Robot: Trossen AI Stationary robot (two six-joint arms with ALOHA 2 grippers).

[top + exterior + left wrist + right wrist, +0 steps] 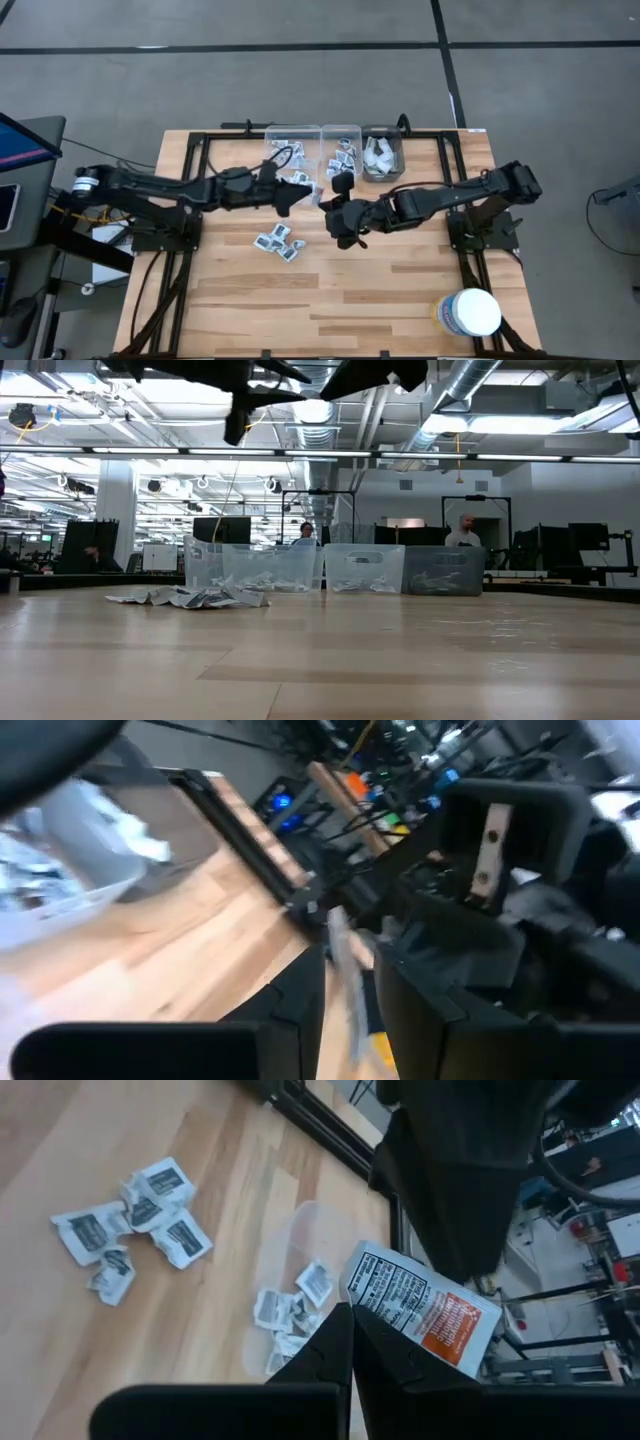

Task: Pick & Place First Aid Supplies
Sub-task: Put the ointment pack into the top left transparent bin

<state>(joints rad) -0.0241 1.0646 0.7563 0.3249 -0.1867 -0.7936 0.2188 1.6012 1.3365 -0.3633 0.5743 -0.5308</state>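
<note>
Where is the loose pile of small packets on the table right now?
In the high view, the loose packets lie on the wooden table, left of centre, below the left gripper and in front of the clear bins.

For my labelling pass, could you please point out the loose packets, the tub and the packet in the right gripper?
loose packets [279, 240], high view, middle of pile.
tub [471, 312], high view, lid.
held packet [422, 1308], right wrist view, printed face.

Taking the three bins [328, 148] at the table's far edge as the landmark: both arms hang just in front of them, the left gripper [287, 196] before the left bin, the right gripper [343, 184] before the middle one, crowding that approach. A loose cluster of packets [279, 241] lies a little nearer, left of centre. The tub [470, 312] stands well apart at the near right corner. The near half of the table [330, 300] is otherwise bare wood.
</note>
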